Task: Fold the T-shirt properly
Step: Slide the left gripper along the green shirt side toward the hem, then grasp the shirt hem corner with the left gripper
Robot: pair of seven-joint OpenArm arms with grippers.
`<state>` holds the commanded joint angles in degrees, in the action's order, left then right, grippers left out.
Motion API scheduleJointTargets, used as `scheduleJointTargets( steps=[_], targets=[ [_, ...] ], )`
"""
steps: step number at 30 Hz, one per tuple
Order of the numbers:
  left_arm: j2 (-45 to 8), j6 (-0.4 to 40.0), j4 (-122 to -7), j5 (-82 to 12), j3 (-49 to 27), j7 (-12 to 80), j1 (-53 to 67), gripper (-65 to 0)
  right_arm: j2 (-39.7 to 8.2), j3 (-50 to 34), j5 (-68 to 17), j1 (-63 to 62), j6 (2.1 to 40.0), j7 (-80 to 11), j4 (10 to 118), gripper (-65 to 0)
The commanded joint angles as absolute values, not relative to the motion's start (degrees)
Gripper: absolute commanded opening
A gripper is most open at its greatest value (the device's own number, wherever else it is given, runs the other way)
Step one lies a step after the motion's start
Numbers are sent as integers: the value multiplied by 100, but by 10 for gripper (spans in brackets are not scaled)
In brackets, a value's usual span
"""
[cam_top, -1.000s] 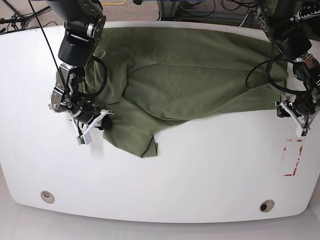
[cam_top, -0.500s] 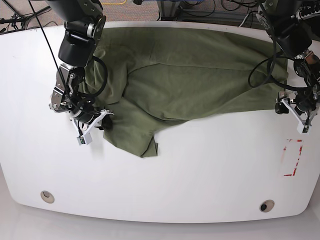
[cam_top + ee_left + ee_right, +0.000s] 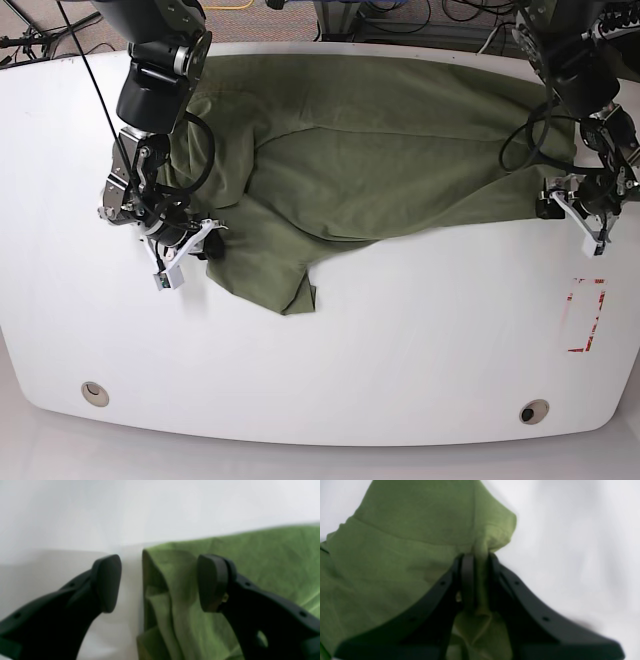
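T-shirt (image 3: 380,150) lies spread across the far half of the white table (image 3: 330,380), wrinkled, one sleeve bunched toward the near-left.

Right gripper (image 3: 477,560): jaws pinched tight on a raised fold of the T-shirt's edge, cloth squeezed between the pads. Left gripper (image 3: 160,582): jaws apart, straddling the T-shirt's folded edge, one finger (image 3: 107,582) over bare table, the other over cloth. Nothing clamped there yet.

My judgement of the step in hand: secure a second hold before lifting. I'd sink the left jaws so both layers of the edge sit between the pads, then close. Lifting with one corner only would drag the T-shirt askew.

Containers: none visible near the T-shirt.
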<state>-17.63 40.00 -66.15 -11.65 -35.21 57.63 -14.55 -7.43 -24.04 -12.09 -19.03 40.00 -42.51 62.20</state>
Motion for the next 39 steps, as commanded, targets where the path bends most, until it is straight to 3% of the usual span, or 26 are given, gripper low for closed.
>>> scheduleJointTargets(
  steps=[3,5,6,9,11,25,39],
  targets=[
    [-1763,4000,-6642,-1165,-3521,5763,-1446,-254,-743,-2404,-1209,-1903,4000,-4251,6220,-566],
    [-1754,4000,-6642,-1165,-3521,5763,-1446,-333,-743,-2404,-1218,-1903,4000,-4251,6220,-566],
    [-1736,4000,-6624,-1165,-3521,5754,-1455,-417,-743,-2404,-1218,-1903,4000,-4251,6220,-566],
    [-1657,4000,-6615,-1156,-3512,5736,-1455,-583,-743,-2404,-1218,-1903,4000,-4251,6220,-566],
    [-1640,4000,-6651,-1156,-3495,5736,-1464,-646,-743,-2404,-1218,-1903,4000,-4251,6211,-566],
    [-1631,4000,-7565,-1191,-2730,5736,-1473,-628,-743,-2404,-1200,-1903,4000,-4251,6211,-566],
    [-1560,4000,-7670,-1156,-2695,5736,-1974,-628,-743,-2404,-1200,-1903,4000,-4251,6211,-566]
  ],
)
